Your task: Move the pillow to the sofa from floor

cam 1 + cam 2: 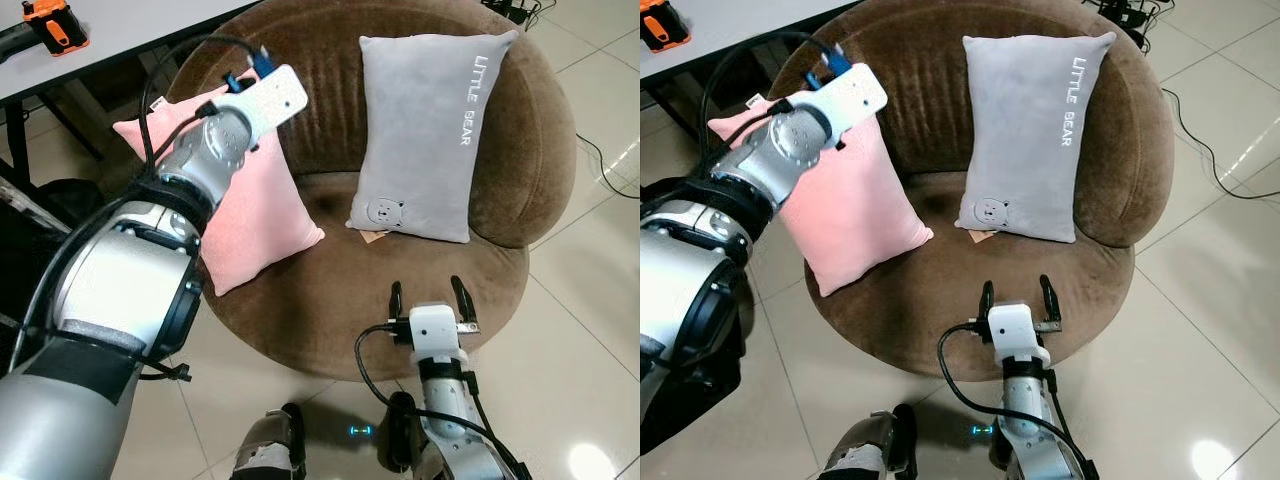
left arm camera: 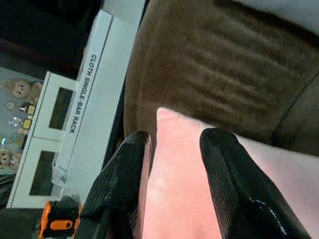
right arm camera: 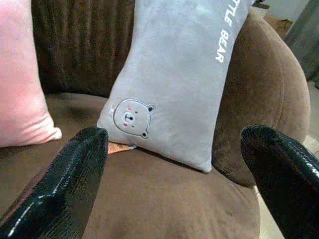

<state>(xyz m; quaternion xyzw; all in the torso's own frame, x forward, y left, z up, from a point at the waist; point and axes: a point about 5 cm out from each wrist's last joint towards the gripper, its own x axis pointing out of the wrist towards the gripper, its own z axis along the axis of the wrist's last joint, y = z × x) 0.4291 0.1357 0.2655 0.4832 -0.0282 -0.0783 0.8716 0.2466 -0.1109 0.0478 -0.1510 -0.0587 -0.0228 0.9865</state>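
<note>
Our left gripper [image 2: 172, 164] reaches far, jaws pinching the pink pillow [image 1: 250, 205] on the sofa [image 1: 500, 270]; our right gripper [image 1: 430, 293] waits near, jaws wide apart.

Readable text: "LITTLE BEAR" in white letters down the edge of the grey pillow [image 1: 432, 130], upper middle of the head views. "CLOTH SINGLE-BAR RACK" in black print along the white box [image 2: 82, 94], left side of the left wrist view. Nothing else legible.
</note>
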